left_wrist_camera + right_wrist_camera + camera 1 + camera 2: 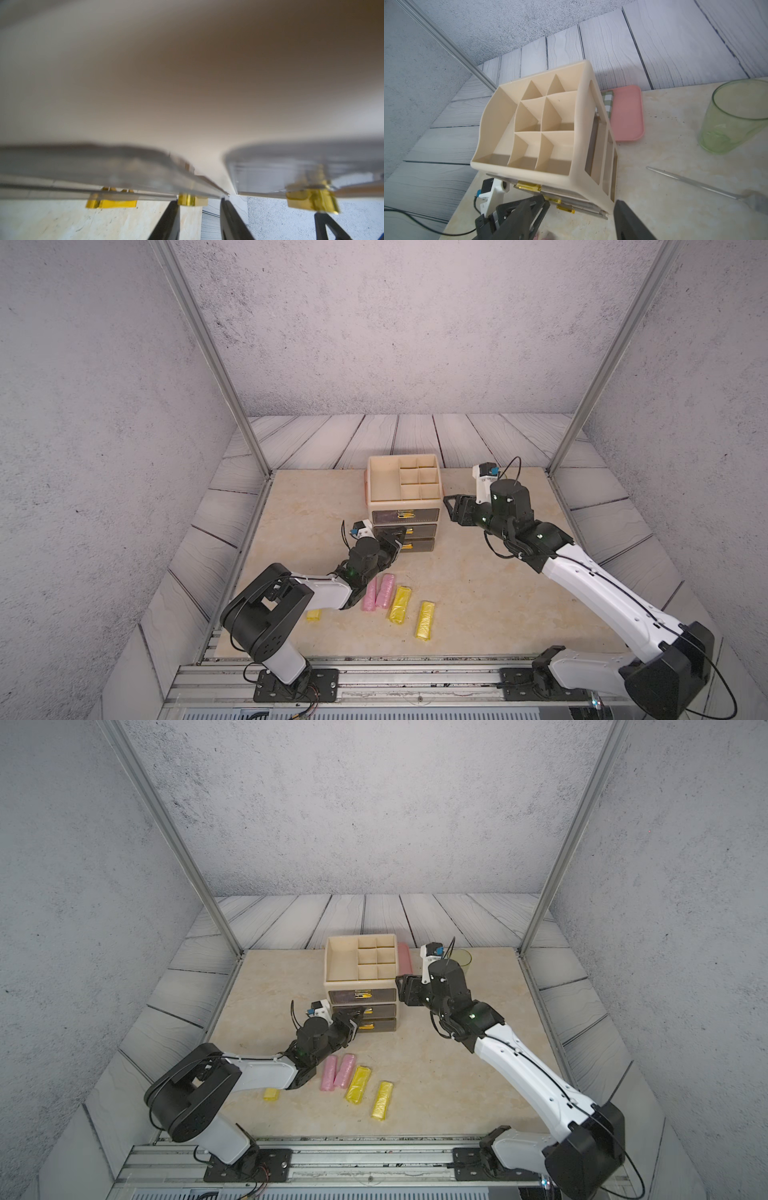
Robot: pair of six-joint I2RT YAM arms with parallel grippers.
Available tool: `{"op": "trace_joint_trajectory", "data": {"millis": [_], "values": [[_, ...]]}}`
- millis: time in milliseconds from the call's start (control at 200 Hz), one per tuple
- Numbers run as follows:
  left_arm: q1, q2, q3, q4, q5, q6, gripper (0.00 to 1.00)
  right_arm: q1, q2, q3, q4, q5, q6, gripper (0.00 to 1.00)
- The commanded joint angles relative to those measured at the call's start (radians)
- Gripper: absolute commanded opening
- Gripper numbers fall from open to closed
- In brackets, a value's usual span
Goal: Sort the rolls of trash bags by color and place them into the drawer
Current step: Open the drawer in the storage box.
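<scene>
Left wrist view, drawer-opening step: left tool (200, 204) straddles middle drawer handle (191, 201), grip unclear through blur; right tool (581, 202) spread. Next, probably: straight outward pull.

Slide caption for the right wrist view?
Right tool open beside the beige drawer organizer; pink tray and green cup nearby.

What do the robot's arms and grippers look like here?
The left arm and right arm have white link shells, black joint housings and thin black cables. The left gripper and right gripper are black, with triangular open-frame fingers and a white camera mount bearing a blue connector.
</scene>
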Motion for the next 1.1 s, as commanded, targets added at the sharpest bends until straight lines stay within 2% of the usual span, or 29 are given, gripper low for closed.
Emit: {"op": "trace_joint_trajectory", "data": {"millis": [0, 120, 285, 475, 771, 1096], "values": [[-0.007, 0.020, 0.023, 0.035, -0.010, 0.003, 0.36, -0.007, 0.096, 0.097, -0.042, 0.054, -0.013, 0.70], [-0.007, 0.034, 0.035, 0.052, -0.010, -0.005, 0.34, -0.013, 0.201, 0.192, -0.067, 0.102, -0.009, 0.68], [-0.007, 0.042, 0.038, 0.059, -0.017, -0.015, 0.33, -0.028, 0.292, 0.279, -0.097, 0.084, -0.005, 0.55], [-0.007, 0.057, 0.043, 0.073, -0.019, -0.029, 0.31, -0.036, 0.341, 0.307, -0.104, 0.054, 0.010, 0.41], [-0.007, 0.091, 0.034, 0.110, -0.023, -0.060, 0.26, -0.038, 0.391, 0.293, -0.088, -0.020, 0.051, 0.27], [-0.007, 0.119, 0.016, 0.162, -0.029, -0.096, 0.19, -0.037, 0.393, 0.280, -0.070, -0.034, 0.079, 0.21]]}}
